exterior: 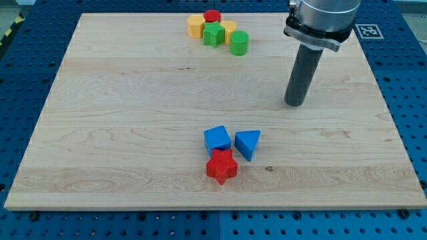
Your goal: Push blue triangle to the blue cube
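Observation:
The blue triangle [247, 143] lies on the wooden board below the middle. The blue cube [217, 139] sits just to its left, with a narrow gap between them. A red star-shaped block [221, 167] touches the cube from below. My tip [294, 104] is up and to the right of the blue triangle, apart from every block.
A cluster stands at the view's top centre: a yellow block [195, 26], a red cylinder [212, 16], a green block [213, 35], another yellow block [228, 29] and a green cylinder [239, 43]. The board [133, 100] ends in a blue perforated table.

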{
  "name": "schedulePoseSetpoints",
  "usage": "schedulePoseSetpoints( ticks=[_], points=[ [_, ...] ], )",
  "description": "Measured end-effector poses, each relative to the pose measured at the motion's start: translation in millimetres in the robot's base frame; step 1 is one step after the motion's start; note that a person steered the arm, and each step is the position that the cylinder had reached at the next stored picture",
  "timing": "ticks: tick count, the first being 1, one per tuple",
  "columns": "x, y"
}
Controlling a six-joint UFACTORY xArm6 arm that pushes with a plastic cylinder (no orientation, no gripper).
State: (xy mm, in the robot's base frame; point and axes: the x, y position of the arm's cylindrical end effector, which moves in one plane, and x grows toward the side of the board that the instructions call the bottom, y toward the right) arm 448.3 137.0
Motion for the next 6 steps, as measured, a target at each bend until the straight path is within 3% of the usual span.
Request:
schedulePoseSetpoints(
  ticks=[2,4,6],
  points=[
    [86.1,-9.8],
    [93.1,-30.0],
    [90.5,-87.1]
  ],
)
